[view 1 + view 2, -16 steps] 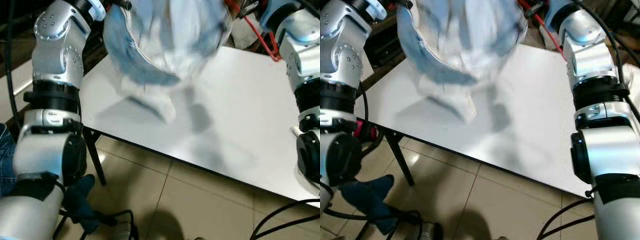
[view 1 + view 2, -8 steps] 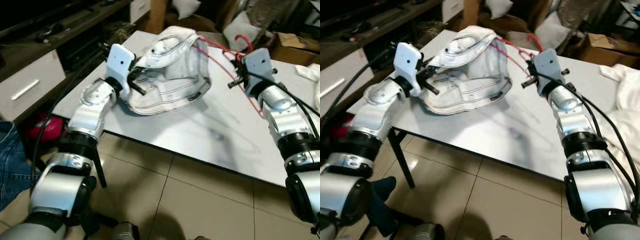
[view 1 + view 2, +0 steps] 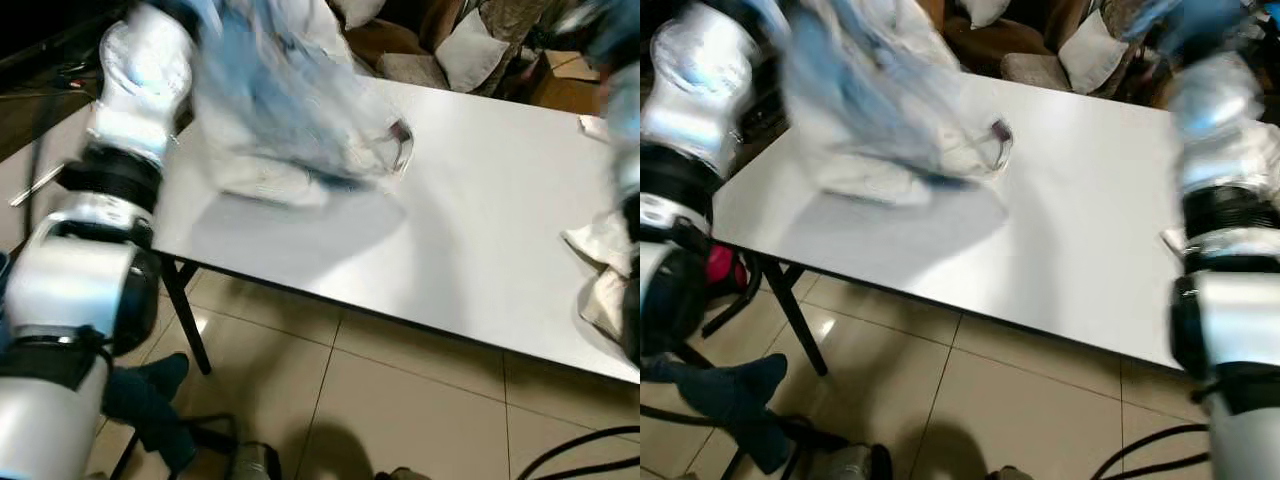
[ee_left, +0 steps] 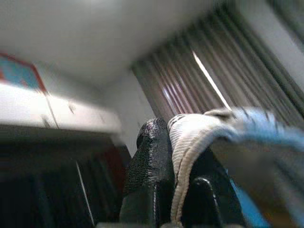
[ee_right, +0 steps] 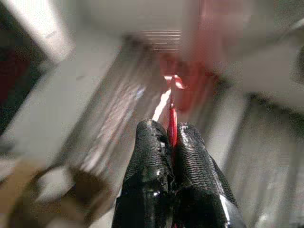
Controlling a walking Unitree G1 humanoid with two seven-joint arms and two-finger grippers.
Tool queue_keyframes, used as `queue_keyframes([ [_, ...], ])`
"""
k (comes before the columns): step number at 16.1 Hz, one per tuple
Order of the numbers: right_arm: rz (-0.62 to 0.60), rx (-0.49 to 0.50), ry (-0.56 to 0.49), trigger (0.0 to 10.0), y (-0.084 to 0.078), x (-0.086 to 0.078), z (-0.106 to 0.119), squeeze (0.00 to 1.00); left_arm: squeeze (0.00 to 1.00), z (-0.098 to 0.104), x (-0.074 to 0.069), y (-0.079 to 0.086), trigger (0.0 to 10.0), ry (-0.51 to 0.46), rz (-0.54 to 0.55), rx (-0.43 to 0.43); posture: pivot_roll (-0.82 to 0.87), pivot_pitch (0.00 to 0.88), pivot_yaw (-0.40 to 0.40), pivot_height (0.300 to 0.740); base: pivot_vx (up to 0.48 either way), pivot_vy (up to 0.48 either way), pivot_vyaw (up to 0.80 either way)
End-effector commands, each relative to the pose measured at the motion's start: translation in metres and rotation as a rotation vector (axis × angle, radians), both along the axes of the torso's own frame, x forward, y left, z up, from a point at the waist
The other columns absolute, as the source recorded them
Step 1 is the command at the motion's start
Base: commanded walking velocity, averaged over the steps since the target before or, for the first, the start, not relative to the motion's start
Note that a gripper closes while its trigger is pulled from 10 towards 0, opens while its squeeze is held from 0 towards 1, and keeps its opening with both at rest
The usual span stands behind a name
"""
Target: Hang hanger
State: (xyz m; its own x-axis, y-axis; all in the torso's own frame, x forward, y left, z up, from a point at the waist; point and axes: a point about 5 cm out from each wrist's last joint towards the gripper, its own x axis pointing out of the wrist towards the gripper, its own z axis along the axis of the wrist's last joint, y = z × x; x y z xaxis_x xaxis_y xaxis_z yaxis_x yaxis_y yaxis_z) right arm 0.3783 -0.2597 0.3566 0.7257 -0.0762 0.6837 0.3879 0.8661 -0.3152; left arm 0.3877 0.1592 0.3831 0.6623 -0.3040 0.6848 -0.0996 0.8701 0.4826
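1. The right gripper (image 5: pixel 171 142) is seen in its wrist view with both black fingers (image 5: pixel 149 156) pressed together on the thin red wire of the hanger (image 5: pixel 172 121). The wire rises straight out from between the fingertips, so its visible run lies along the fingers' own line.

2. The left gripper (image 4: pixel 173 156) is closed on a ribbed white hem of the garment (image 3: pixel 290 120); the cloth is pinched between its two fingers (image 4: pixel 149 171) and spills away in pale blue.

3. In the head views the garment is a blurred white-and-blue mass held up over the far left part of the white table (image 3: pixel 480 200), its lower folds hanging just above the top, perhaps brushing it. Both arms are raised and smeared by motion, the left arm (image 3: pixel 125 130) beside the cloth.

4. The hanger's hook and any rail are not made out, so which way the hook must travel cannot be told.

5. Judged from these holds, the hanger is carried by the right arm and the cloth steadied by the left; the hooking would fall to the right arm.

6. More white cloth (image 3: pixel 605 240) lies at the table's right edge.
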Motion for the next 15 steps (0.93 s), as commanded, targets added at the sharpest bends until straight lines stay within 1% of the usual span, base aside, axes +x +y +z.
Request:
queue_keyframes([
  [1, -0.007, -0.017, 0.051, 10.0, 0.002, 0.002, -0.026, 0.00, 0.00, -0.017, 0.000, -0.005, 10.0, 0.006, -0.023, 0.017, -0.05, 0.000, 0.012, 0.740, 0.000, 0.000, 0.00],
  [2, -0.004, -0.036, 0.114, 10.0, 0.006, 0.004, -0.051, 0.00, 0.00, -0.048, 0.006, -0.009, 10.0, 0.106, -0.051, 0.029, -0.05, 0.000, 0.013, 0.740, 0.000, 0.000, 0.00],
  [3, 0.018, -0.033, 0.171, 10.0, 0.012, 0.003, -0.080, 0.00, 0.00, -0.092, 0.012, -0.014, 10.0, 0.272, -0.081, 0.037, -0.05, 0.000, 0.017, 0.740, 0.000, 0.000, 0.00],
  [4, 0.029, -0.028, 0.189, 10.0, 0.016, 0.001, -0.093, 0.00, 0.00, -0.115, 0.012, -0.016, 10.0, 0.354, -0.097, 0.057, -0.05, 0.000, 0.022, 0.740, 0.000, 0.000, 0.00],
  [5, 0.067, -0.028, 0.224, 10.0, 0.027, -0.006, -0.121, 0.00, 0.00, -0.177, 0.010, -0.017, 10.0, 0.592, -0.079, 0.163, -0.06, 0.000, 0.034, 0.740, 0.000, 0.000, 0.00],
  [6, 0.080, -0.022, 0.241, 10.0, 0.029, -0.011, -0.132, 0.00, 0.00, -0.212, 0.005, -0.013, 10.0, 0.749, -0.040, 0.256, -0.06, 0.000, 0.038, 0.740, 0.000, 0.000, 0.00],
  [7, 0.085, -0.014, 0.245, 10.0, 0.029, -0.014, -0.136, 0.00, 0.00, -0.225, 0.000, -0.012, 10.0, 0.792, -0.047, 0.312, -0.06, 0.000, 0.041, 0.740, 0.000, 0.000, 0.00],
  [8, 0.088, -0.001, 0.250, 10.0, 0.028, -0.018, -0.141, 0.00, 0.00, -0.246, -0.005, -0.007, 10.0, 0.903, -0.036, 0.346, -0.05, 0.000, 0.041, 0.740, 0.000, 0.000, 0.00],
  [9, 0.101, 0.006, 0.250, 10.0, 0.029, -0.025, -0.145, 0.00, 0.00, -0.262, -0.012, -0.014, 10.0, 0.988, -0.098, 0.363, -0.06, 0.000, 0.047, 0.740, 0.000, 0.000, 0.00],
  [10, 0.110, 0.008, 0.251, 10.0, 0.031, -0.027, -0.146, 0.00, 0.00, -0.261, -0.012, -0.020, 10.0, 0.993, -0.132, 0.338, -0.06, 0.000, 0.052, 0.740, 0.000, 0.000, 0.00],
  [11, 0.117, 0.011, 0.253, 10.0, 0.032, -0.028, -0.147, 0.00, 0.00, -0.258, -0.010, -0.024, 10.0, 0.987, -0.138, 0.330, -0.07, 0.000, 0.057, 0.740, 0.000, 0.000, 0.00],
  [12, 0.140, 0.016, 0.259, 10.0, 0.035, -0.031, -0.148, 0.00, 0.00, -0.249, -0.006, -0.032, 10.0, 0.957, -0.170, 0.297, -0.07, 0.000, 0.056, 0.740, 0.000, 0.000, 0.00],
  [13, 0.187, 0.033, 0.289, 10.0, 0.041, -0.036, -0.152, 0.00, 0.00, -0.232, -0.002, -0.041, 10.0, 0.904, -0.230, 0.218, -0.07, 0.000, 0.057, 0.740, 0.000, 0.000, 0.00],
  [14, 0.201, 0.039, 0.307, 10.0, 0.044, -0.040, -0.155, 0.00, 0.00, -0.226, 0.000, -0.043, 10.0, 0.891, -0.262, 0.169, -0.08, 0.000, 0.063, 0.740, 0.000, 0.000, 0.00],
  [15, 0.231, 0.089, 0.354, 10.0, 0.049, -0.050, -0.162, 0.00, 0.00, -0.215, 0.003, -0.042, 10.0, 0.895, -0.327, 0.041, -0.08, 0.000, 0.074, 0.740, 0.000, 0.000, 0.00],
])
